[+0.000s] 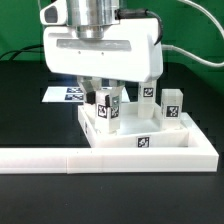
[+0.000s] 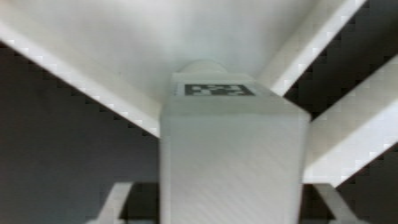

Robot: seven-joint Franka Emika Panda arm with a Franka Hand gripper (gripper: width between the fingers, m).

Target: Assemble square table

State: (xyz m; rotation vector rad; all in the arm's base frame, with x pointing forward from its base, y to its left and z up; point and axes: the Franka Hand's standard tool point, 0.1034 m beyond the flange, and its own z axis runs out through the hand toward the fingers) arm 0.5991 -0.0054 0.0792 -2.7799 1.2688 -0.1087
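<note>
The white square tabletop [image 1: 150, 142] lies rim-up in the middle of the table, a tag on its front wall. My gripper [image 1: 107, 106] hangs over its corner on the exterior view's left, shut on a white tagged table leg [image 1: 108, 110] that stands upright with its foot inside the tray. Two more legs [image 1: 147, 101] [image 1: 175, 103] stand upright at the far side of the tray. In the wrist view the held leg [image 2: 231, 150] fills the middle between my gripper [image 2: 228, 206] fingers, its end tag toward a corner of the tabletop [image 2: 98, 55].
A long white L-shaped border bar [image 1: 60, 158] runs along the front, against the tabletop's near wall. The marker board [image 1: 62, 95] lies flat behind the gripper on the exterior view's left. Black table surface surrounds everything.
</note>
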